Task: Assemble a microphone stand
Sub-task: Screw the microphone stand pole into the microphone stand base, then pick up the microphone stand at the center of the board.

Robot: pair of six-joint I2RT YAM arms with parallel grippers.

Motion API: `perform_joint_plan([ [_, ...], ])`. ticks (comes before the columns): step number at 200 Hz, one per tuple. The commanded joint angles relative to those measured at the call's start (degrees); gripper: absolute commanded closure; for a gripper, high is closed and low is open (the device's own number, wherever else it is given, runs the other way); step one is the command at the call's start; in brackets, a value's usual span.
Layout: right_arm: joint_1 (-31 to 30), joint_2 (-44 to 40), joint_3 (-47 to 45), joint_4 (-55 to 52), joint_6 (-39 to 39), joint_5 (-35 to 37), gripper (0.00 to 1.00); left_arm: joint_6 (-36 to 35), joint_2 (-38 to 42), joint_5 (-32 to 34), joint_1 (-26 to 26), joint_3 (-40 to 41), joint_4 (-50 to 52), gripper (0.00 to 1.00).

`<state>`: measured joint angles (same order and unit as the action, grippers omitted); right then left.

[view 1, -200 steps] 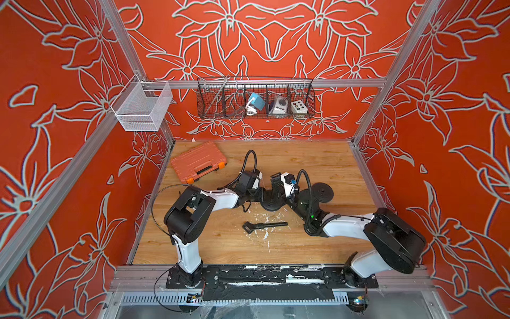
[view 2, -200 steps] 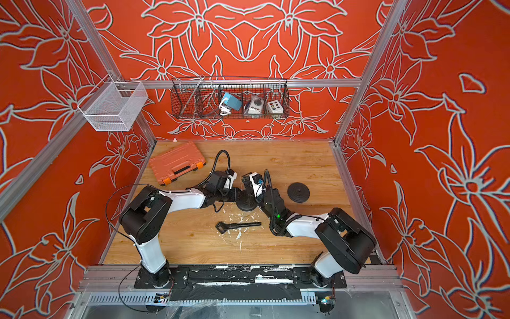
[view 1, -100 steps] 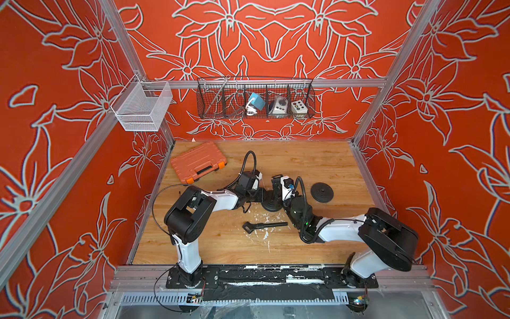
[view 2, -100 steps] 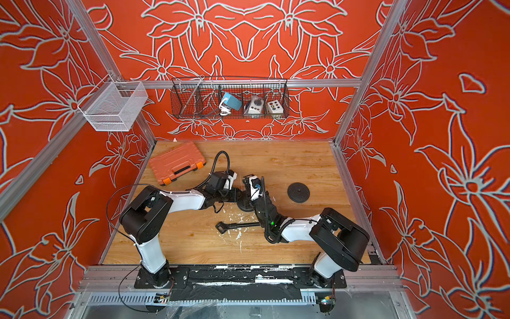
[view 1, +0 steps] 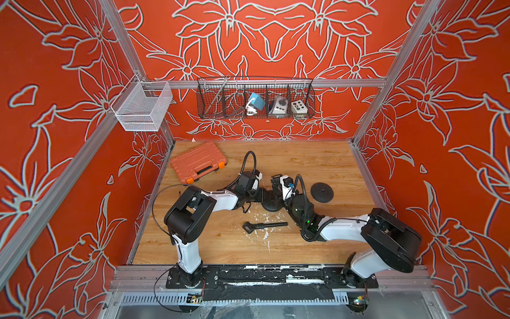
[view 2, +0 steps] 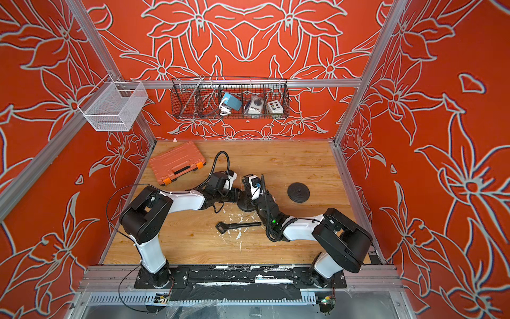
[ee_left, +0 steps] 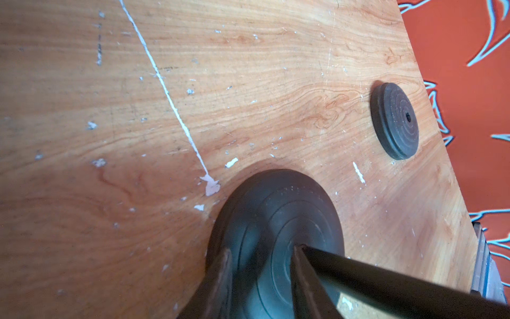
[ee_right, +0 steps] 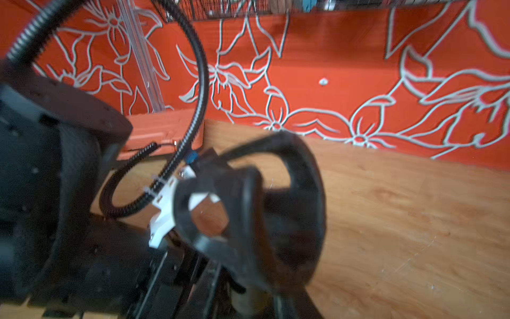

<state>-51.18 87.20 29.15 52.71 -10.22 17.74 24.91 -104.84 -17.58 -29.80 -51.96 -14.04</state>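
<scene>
Though it blurs, base point(ee_left: 276, 215) is black; ringed.

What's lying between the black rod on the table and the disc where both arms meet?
Nothing but bare wooden tabletop with white flecks between rod and disc, in both top views.

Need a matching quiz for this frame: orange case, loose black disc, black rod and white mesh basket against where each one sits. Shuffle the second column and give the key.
Things:
1. orange case
2. loose black disc
3. black rod
4. white mesh basket

Places:
A. hangs above the far left corner of the table
B. lies flat at the table's far left
C. lies on the table's right side, apart from the other parts
D. lies mid-table, toward the near side

Pairs: 1-B, 2-C, 3-D, 4-A
</scene>
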Motion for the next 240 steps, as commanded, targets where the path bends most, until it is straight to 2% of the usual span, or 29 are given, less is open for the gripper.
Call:
perform_joint_plan([
  [1, 1.1, -1.0, -1.2, -9.7, 1.2, -6.4, 0.56, 0.0, -2.8, 0.0, -0.7, 2.3, 11.1, 0.61],
  [20, 1.8, -2.5, -0.9, -11.9, 2.2, -8.7, 0.46, -0.1, -2.7, 0.2, -0.7, 2.1, 11.1, 0.61],
  [34, 2.4, -3.3, -1.0, -12.8, 2.9, -10.5, 0.42, -0.2, -2.7, 0.1, -0.7, 2.1, 11.0, 0.61],
  [72, 5.0, -5.7, -2.3, -13.4, 4.3, -15.6, 0.41, -0.2, -2.4, 0.2, -0.7, 2.0, 10.9, 0.59],
  [142, 15.4, -6.5, -2.9, -10.7, 10.2, -36.2, 0.42, -1.0, 4.4, 2.0, -0.5, 4.3, 10.5, 0.48],
  [167, 16.4, -5.6, -0.8, -11.5, 12.8, -39.4, 0.4, -1.4, 7.6, 2.7, -0.3, 5.4, 11.1, 0.46],
  [192, 16.9, -4.9, 1.3, -11.8, 14.0, -41.9, 0.32, -1.5, 10.6, 3.2, 0.3, 6.8, 11.2, 0.44],
  [240, 17.9, -1.1, 5.4, -10.7, 14.1, -44.8, 0.34, -2.6, 15.1, 2.4, 1.0, 11.3, 6.7, 0.39],
])
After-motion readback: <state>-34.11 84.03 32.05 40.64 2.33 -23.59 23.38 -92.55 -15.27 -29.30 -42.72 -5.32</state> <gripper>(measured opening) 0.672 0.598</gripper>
